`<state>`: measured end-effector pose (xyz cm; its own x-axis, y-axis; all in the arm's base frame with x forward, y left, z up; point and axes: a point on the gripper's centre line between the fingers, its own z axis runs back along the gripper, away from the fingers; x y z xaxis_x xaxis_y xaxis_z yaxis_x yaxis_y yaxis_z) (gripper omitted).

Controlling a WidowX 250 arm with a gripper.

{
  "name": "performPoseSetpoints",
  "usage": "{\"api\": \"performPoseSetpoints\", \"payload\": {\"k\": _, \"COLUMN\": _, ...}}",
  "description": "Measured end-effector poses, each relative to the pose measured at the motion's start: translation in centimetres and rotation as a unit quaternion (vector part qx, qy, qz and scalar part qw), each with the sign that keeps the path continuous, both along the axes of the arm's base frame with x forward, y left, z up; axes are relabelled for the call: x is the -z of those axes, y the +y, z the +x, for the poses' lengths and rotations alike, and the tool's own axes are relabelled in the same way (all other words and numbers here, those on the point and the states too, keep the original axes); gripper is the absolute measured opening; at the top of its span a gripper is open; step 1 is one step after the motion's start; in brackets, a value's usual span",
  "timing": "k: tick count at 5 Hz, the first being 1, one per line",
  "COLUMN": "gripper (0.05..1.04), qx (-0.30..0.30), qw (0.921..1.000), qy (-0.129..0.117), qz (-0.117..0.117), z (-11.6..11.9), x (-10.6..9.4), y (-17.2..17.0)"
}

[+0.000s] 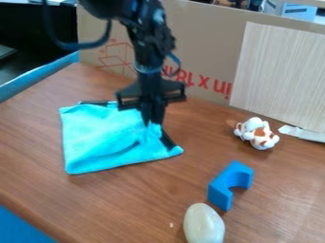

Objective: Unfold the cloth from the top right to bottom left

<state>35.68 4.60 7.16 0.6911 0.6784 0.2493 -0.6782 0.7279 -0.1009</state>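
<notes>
The black gripper [152,122] hangs down over the upper right part of the bright turquoise cloth [95,144], left of the middle of the camera view. Its fingers are close together, with cloth bunched up at their tips, and it looks shut on the cloth. Creases run from there across the folded cloth, which lies on the wooden table [120,204]. Dark strips show along the cloth's top edge and its right side, near the right corner. The gripper hides part of the cloth's upper right edge.
A blue arch-shaped block [222,188] and a pale egg-shaped object [204,224] lie at the lower right. Farther right is a white and brown toy [257,133]. A cardboard wall [206,52] and a light wooden panel [279,76] stand behind the table.
</notes>
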Motion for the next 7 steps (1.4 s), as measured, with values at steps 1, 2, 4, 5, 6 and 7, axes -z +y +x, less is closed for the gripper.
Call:
{"api": "performPoseSetpoints", "payload": {"k": 1, "gripper": 0.086, "qx": 0.002, "qw": 0.9993, "qy": -0.022, "qz": -0.032, "z": -0.7, "x": -2.6, "y": 1.7}}
{"api": "performPoseSetpoints", "payload": {"k": 2, "gripper": 0.086, "qx": 0.004, "qw": 0.9979, "qy": -0.029, "qz": -0.058, "z": -1.8, "x": -3.5, "y": 3.4}}
{"api": "performPoseSetpoints", "payload": {"k": 4, "gripper": 0.086, "qx": 0.041, "qw": 0.9976, "qy": 0.001, "qz": -0.057, "z": -6.3, "x": -0.9, "y": 8.8}}
{"api": "performPoseSetpoints", "payload": {"k": 5, "gripper": 0.086, "qx": 0.04, "qw": 0.9982, "qy": 0.004, "qz": -0.045, "z": -7.9, "x": 0.1, "y": 11.9}}
{"api": "performPoseSetpoints", "payload": {"k": 6, "gripper": 0.086, "qx": 0.039, "qw": 0.998, "qy": 0.004, "qz": -0.049, "z": -9.5, "x": 0.8, "y": 14.7}}
{"api": "performPoseSetpoints", "payload": {"k": 7, "gripper": 0.086, "qx": 0.036, "qw": 0.9983, "qy": 0.009, "qz": -0.045, "z": -10.7, "x": 1.4, "y": 17.5}}
